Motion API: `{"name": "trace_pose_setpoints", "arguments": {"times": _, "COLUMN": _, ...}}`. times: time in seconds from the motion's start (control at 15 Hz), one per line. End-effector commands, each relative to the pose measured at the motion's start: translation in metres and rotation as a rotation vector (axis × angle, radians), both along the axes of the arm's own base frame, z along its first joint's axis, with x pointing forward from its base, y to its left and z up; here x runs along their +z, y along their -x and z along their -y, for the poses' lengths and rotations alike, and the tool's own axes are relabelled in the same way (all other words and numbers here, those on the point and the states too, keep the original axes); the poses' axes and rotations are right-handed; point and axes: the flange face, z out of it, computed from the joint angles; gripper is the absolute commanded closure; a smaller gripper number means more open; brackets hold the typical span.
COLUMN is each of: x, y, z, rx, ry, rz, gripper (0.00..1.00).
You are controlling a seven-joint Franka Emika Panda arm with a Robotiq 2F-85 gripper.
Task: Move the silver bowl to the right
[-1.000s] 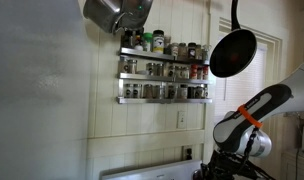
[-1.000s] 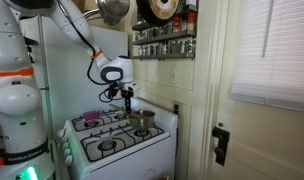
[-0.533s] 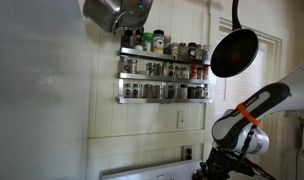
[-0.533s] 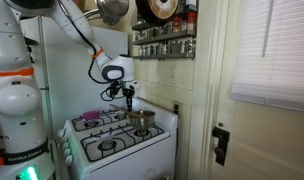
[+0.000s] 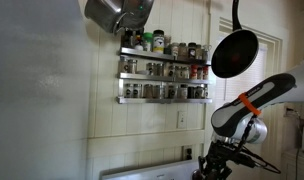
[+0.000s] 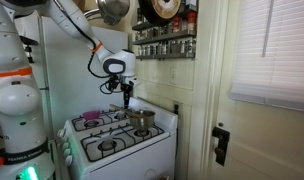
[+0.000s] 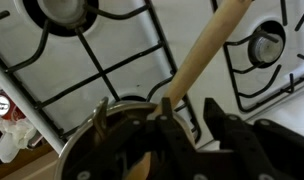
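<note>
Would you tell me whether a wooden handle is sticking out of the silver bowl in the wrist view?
Yes, the wrist view shows a light wooden handle slanting up out of the silver bowl.

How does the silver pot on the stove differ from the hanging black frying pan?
The silver pot is shiny metal; the black frying pan is dark. The pot stands upright on the stove; the pan hangs by its handle. The pot is deep and holds a wooden spoon; the pan is shallow and empty. Both are round cookware.
</note>
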Motion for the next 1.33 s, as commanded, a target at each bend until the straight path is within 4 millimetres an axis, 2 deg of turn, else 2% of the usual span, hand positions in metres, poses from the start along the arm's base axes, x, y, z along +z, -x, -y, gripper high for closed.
{"name": "trace_pose_setpoints", "arguments": {"times": 0.0, "x": 0.026, "y": 0.017, "z": 0.013, "rx": -0.014, "ry": 0.001, "rz": -0.009, "gripper": 0.29}}
{"name": "trace_pose_setpoints", "arguments": {"times": 0.13, "x": 0.033, "y": 0.021, "z": 0.021, "rx": -0.024, "ry": 0.013, "rz": -0.004, "gripper": 0.16}}
{"name": "trace_pose_setpoints", "arguments": {"times": 0.27, "x": 0.028, "y": 0.025, "z": 0.024, "rx": -0.028, "ry": 0.022, "rz": -0.036, "gripper": 0.01}}
{"name": "trace_pose_setpoints", "arguments": {"times": 0.73, "x": -0.014, "y": 0.033, "z": 0.013, "rx": -0.154, "ry": 0.039, "rz": -0.136, "gripper": 0.00}}
{"name": "trace_pose_setpoints", "arguments": {"times": 0.8, "x": -0.004, "y": 0.030, "z": 0.015, "rx": -0.115, "ry": 0.016, "rz": -0.119, "gripper": 0.00}}
{"name": "trace_pose_setpoints", "arguments": {"times": 1.27, "x": -0.022, "y": 0.023, "z": 0.006, "rx": -0.124, "ry": 0.016, "rz": -0.127, "gripper": 0.00}}
